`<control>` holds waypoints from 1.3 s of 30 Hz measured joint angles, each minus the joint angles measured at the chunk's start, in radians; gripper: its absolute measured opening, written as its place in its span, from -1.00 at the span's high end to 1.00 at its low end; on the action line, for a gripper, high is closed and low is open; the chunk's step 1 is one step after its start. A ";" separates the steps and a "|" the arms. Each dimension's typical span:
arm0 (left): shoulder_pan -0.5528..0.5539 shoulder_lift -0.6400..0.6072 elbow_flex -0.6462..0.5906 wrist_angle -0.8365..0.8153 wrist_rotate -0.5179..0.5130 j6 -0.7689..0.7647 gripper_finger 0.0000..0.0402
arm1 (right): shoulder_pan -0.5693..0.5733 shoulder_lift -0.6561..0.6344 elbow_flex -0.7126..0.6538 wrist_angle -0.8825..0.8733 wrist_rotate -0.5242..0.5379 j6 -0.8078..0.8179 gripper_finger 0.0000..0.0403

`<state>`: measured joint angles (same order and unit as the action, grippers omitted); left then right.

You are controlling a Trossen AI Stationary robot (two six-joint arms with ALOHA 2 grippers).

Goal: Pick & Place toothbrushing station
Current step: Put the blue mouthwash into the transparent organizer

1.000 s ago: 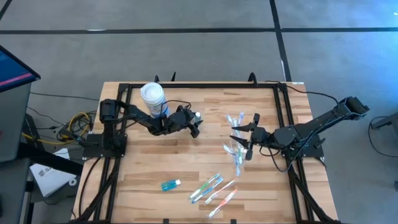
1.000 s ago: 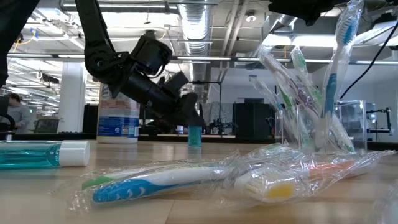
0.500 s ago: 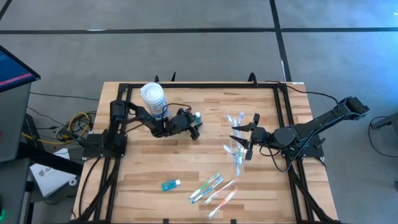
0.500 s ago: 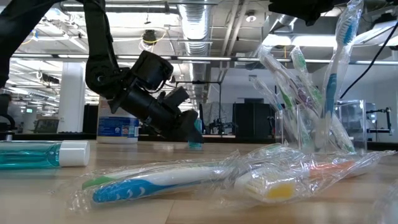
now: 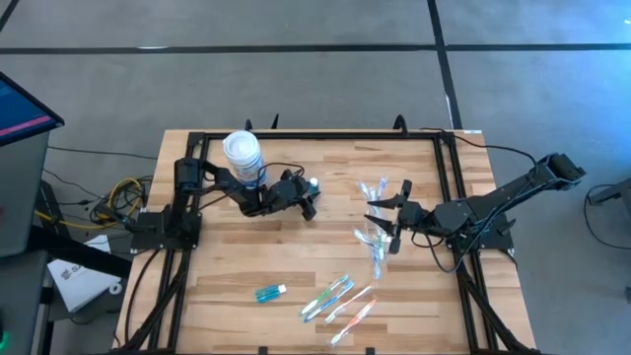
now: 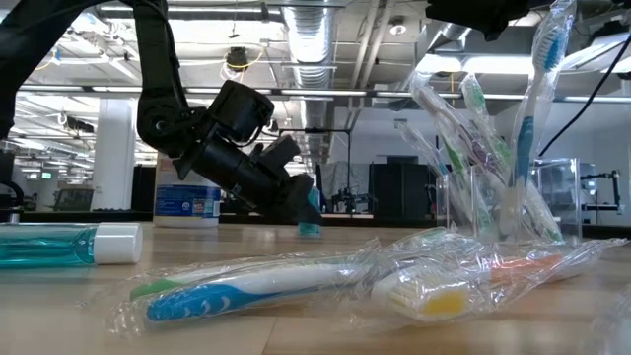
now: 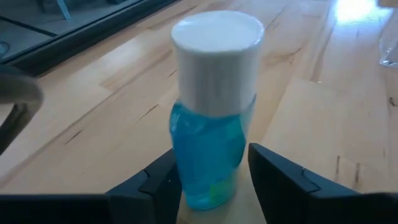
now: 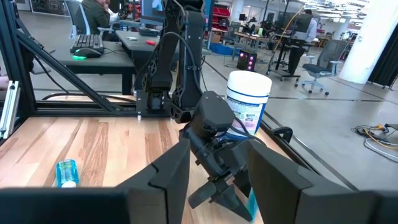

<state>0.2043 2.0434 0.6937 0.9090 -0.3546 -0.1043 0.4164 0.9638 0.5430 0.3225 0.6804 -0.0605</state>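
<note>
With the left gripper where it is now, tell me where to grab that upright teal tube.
Grip the teal tube low on its blue body, below the white cap, coming level from the side. It stands upright, and the left gripper already has a finger on each side.

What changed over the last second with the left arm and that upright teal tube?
The left arm drew its elbow in, and the left gripper came lower and closed in around the upright teal tube; its fingers now flank the tube, which stands on the table as before. The right gripper, by the clear cup, the white canister, the lying tube and the loose toothbrushes did not move.
</note>
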 joint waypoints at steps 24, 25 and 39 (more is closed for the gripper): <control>-0.020 -0.008 0.001 0.007 0.068 0.001 0.54 | 0.000 0.011 0.000 -0.002 0.000 0.023 0.30; -0.026 -0.012 0.001 0.002 0.071 -0.001 0.54 | -0.002 0.014 0.000 -0.003 0.000 0.011 0.29; -0.149 -0.320 -0.003 -0.159 0.074 0.046 0.55 | -0.179 -0.023 0.121 0.065 -0.154 -0.105 0.33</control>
<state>0.0552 1.7238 0.6912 0.7495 -0.2806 -0.0581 0.2373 0.9413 0.6644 0.3878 0.5259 -0.1659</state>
